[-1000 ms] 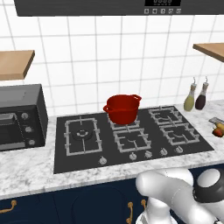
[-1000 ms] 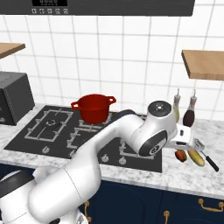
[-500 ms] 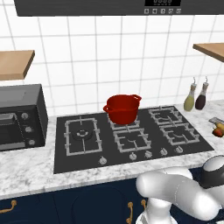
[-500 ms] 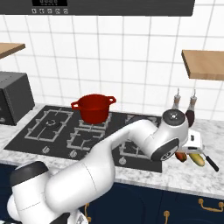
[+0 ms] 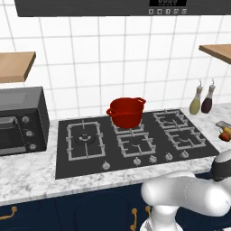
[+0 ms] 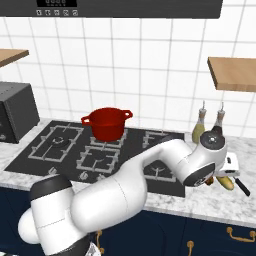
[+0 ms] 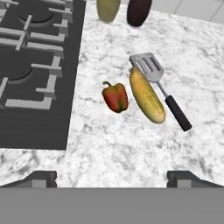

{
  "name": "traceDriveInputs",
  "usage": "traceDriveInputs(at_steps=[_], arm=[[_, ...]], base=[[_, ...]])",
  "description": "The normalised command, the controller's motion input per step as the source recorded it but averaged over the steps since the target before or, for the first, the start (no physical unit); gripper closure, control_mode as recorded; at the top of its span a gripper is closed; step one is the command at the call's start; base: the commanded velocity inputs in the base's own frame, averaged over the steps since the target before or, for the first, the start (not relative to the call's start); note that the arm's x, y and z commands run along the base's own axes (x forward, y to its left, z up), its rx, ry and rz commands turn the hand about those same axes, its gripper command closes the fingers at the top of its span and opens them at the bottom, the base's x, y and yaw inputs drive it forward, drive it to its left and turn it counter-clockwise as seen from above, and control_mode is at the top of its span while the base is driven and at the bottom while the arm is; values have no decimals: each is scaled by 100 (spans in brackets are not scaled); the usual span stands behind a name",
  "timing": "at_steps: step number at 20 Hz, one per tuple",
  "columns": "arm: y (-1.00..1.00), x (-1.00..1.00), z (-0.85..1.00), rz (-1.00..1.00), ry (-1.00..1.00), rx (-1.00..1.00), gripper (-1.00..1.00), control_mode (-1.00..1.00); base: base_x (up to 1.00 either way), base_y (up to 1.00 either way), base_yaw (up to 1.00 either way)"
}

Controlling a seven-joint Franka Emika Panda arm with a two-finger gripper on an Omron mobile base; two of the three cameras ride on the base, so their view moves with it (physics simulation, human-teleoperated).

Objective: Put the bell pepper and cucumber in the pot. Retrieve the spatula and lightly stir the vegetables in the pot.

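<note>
A red and green bell pepper (image 7: 115, 97) lies on the marble counter just right of the stove. A yellow-green cucumber (image 7: 147, 95) lies close beside the pepper. Against its far side rests the spatula (image 7: 147, 66), with a slotted grey head and a dark handle. My gripper (image 7: 112, 179) hovers above them, open and empty, its fingertips (image 7: 41, 177) spread wide. From the right base view the gripper (image 6: 227, 170) hangs over the cucumber (image 6: 226, 181). The red pot (image 6: 106, 122) stands on a rear burner, far left of the hand; it also shows at the left base view's centre (image 5: 126, 111).
A black gas stove (image 5: 131, 142) fills the middle of the counter. Two spouted bottles (image 6: 200, 130) (image 6: 219, 122) stand by the wall behind the vegetables. A black oven (image 5: 20, 119) sits at the left end. Wooden shelves (image 6: 232, 72) hang on the wall.
The arm has swung right and down, carrying the hand from beside the stove to above the vegetables. The jaws stayed open. Nothing on the counter moved.
</note>
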Motion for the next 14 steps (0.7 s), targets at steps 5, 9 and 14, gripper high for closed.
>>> traceDriveInputs(at_steps=[5, 9, 14], arm=[[-1, 9, -11, 7, 0, -3, -100, -100], [-4, 15, -8, 10, 4, -7, -100, -100], [-10, 19, -14, 8, 7, -7, -100, -100]], base=[[0, 0, 0], [0, 0, 0], [0, 0, 0]])
